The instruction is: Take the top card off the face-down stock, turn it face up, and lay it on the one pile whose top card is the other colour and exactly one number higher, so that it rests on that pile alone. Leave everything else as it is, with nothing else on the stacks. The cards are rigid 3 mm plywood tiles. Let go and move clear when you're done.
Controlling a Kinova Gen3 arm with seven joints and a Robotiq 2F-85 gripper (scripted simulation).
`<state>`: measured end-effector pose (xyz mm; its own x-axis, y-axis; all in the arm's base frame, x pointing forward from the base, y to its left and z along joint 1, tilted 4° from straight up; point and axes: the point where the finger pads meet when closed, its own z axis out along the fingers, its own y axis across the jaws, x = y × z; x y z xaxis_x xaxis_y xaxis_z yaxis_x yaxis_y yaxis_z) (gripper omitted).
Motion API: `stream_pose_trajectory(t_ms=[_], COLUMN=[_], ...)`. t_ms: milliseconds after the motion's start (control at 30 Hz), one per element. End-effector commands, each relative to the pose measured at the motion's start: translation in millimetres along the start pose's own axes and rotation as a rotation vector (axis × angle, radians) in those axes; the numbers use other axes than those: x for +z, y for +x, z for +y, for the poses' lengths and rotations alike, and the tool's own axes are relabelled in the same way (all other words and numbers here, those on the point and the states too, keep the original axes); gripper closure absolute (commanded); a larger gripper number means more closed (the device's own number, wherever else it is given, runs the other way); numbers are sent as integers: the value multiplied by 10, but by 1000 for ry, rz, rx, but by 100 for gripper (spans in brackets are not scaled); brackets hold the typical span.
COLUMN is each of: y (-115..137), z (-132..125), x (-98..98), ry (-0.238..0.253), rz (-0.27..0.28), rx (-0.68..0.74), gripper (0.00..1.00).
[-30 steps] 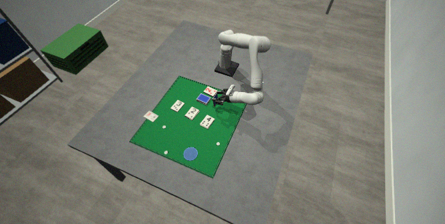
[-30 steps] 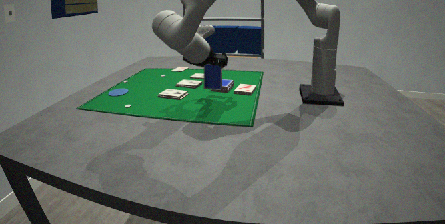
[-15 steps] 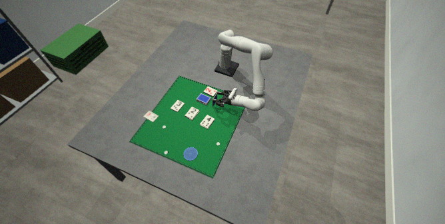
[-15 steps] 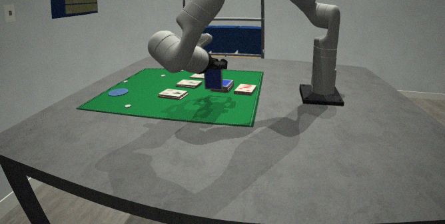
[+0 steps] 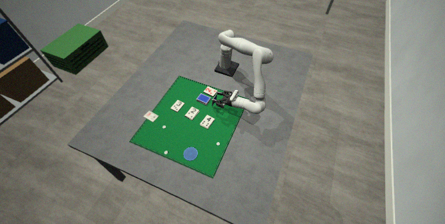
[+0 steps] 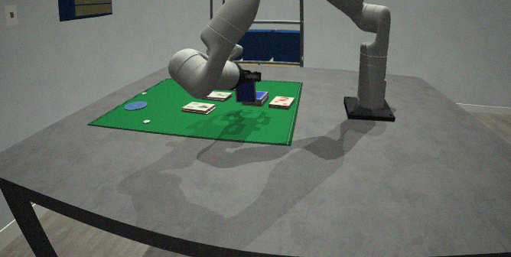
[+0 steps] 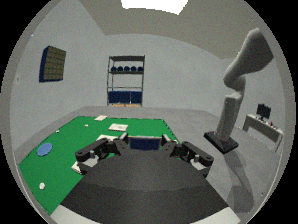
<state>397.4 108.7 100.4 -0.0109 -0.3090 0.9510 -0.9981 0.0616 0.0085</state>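
My gripper (image 5: pixel 218 100) lies low and level over the green mat (image 5: pixel 186 125), right beside the blue-backed stock (image 5: pixel 203 99). It is shut on a blue-backed card (image 6: pixel 245 92), which stands on edge with its back toward the exterior camera, just in front of the stock (image 6: pixel 260 97). In the wrist view the card (image 7: pixel 143 143) spans the gap between the two fingers. Three face-up piles with black numbers lie further along the mat: a 3 (image 5: pixel 177 105), a 2 (image 5: pixel 192 113) and a 4 (image 5: pixel 207 121). A face-up red 2 (image 5: pixel 210 91) lies beside the stock.
A face-up card with red marks (image 5: pixel 150 116) lies across the mat's left edge. A blue disc (image 5: pixel 190 153) and three small white discs, one of them (image 5: pixel 164 127), lie on the mat. The arm's base (image 5: pixel 226 67) stands behind the mat.
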Motion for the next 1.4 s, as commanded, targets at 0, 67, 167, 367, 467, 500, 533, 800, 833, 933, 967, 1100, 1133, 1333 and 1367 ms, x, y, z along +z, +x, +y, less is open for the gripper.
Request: stream_pose_trajectory(t_ms=[0, 67, 167, 367, 467, 500, 533, 800, 833, 933, 967, 1100, 1133, 1333, 1367], y=[10, 9, 9, 11, 11, 12, 12, 12, 12, 12, 12, 12, 12, 12, 11], z=[-13, -13, -12, -7, -6, -6, -6, -6, -6, -6, -6, -6, -6, -6, -6], x=[-12, -12, -11, -6, -5, -5, -4, -4, -4, -4, -4, -4, -4, -4, -4], ry=[5, 5, 5, 4, 3, 3, 3, 3, 3, 3, 3, 3, 3, 3, 3], rz=[21, 25, 27, 35, 36, 36, 36, 36, 36, 36, 36, 36, 36, 36, 36], rx=[9, 9, 9, 9, 8, 8, 8, 8, 8, 8, 8, 8, 8, 8, 8], gripper=[29, 29, 29, 29, 29, 29, 29, 29, 29, 29, 29, 29, 29, 29, 29])
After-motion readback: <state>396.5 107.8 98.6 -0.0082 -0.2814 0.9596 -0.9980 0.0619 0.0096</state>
